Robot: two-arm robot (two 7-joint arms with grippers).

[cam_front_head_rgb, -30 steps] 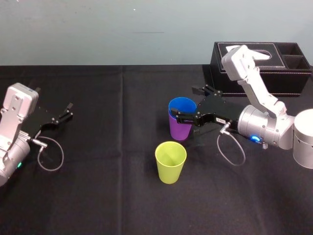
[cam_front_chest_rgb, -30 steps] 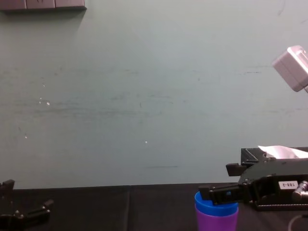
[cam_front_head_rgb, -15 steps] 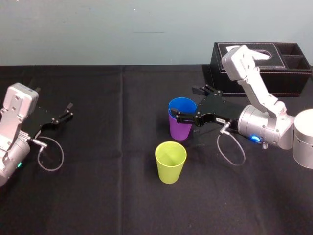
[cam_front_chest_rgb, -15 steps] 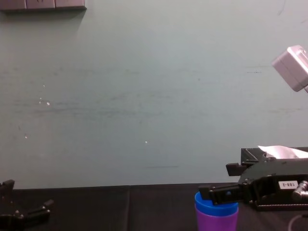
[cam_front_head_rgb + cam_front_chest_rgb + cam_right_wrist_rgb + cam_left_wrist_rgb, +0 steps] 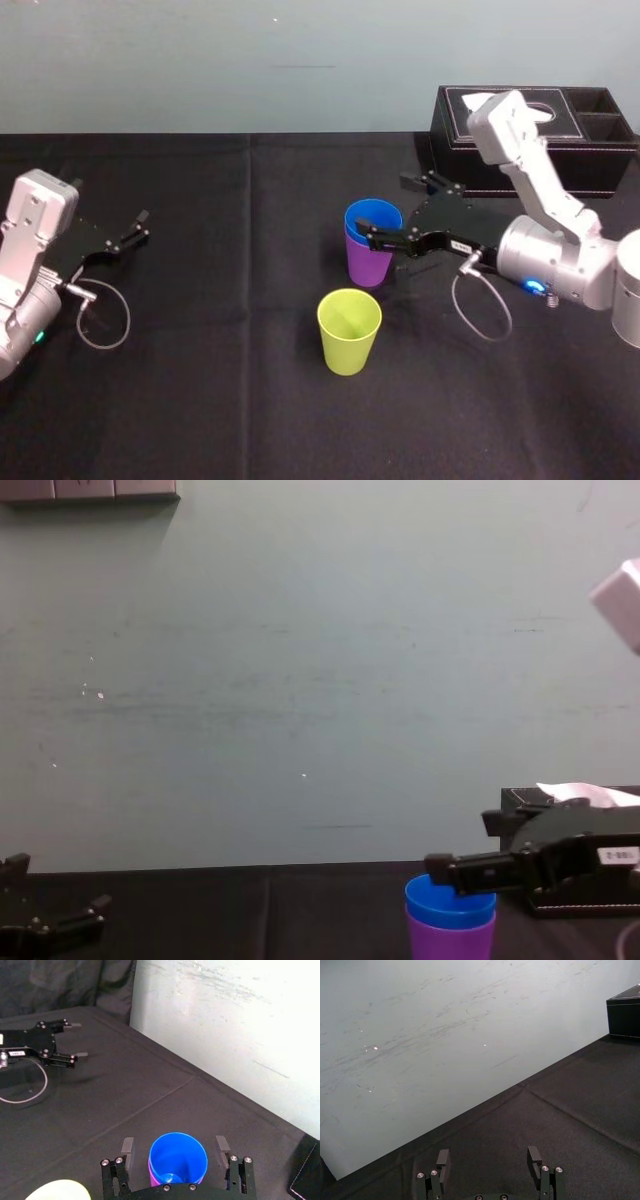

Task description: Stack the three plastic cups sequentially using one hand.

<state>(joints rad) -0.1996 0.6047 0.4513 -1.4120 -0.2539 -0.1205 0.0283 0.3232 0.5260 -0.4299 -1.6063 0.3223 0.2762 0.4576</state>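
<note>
A black-draped table (image 5: 250, 430) carries everything, with a black tissue box (image 5: 600, 165) at its far right. The right tool (image 5: 383, 205) reaches in from the right, fingers (image 5: 127, 1147) spread wide, one on either side of the blue cup (image 5: 373, 218) and touching neither side. The left tool (image 5: 143, 225) rests open at the table's left, well apart. The blue cup sits nested in the purple cup (image 5: 368, 268) — the yellow-green cup (image 5: 349, 335) stands upright alone, just nearer the robot.
</note>
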